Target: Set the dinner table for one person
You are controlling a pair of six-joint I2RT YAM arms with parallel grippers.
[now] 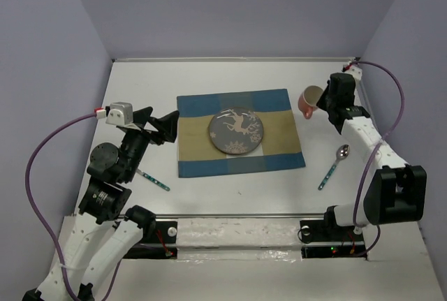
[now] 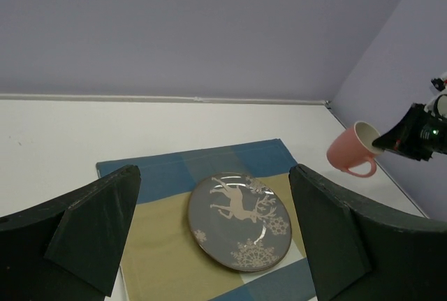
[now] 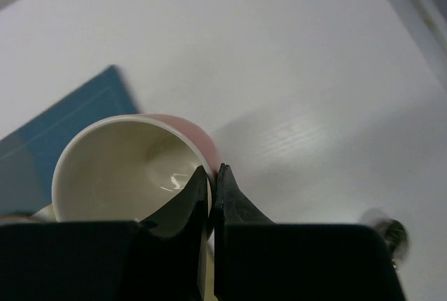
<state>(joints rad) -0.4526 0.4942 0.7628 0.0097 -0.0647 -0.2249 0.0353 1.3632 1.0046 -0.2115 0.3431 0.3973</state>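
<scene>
White and plain, your dinner table (image 1: 230, 196) spreads under everything, from the arm bases to the far wall. On it you have one checked placemat (image 1: 279, 147) bearing one grey plate (image 1: 237, 132) with a pale reindeer. One spoon (image 1: 334, 166) lies right of the mat, and one blue-handled utensil (image 1: 155, 180) lies left, partly hidden by the arm. Your right gripper (image 3: 213, 175) is clamped on the rim of the one pink mug (image 1: 309, 102), tilted beside the mat's far right corner. Your left gripper (image 1: 170, 128) gapes wide by the mat's left edge, holding nothing.

My top camera looked down from behind my arm bases over the whole dinner table (image 1: 209, 196). My left wrist camera faced low across it, sharing the pink mug (image 2: 346, 153) at right with my close, downward right wrist view.
</scene>
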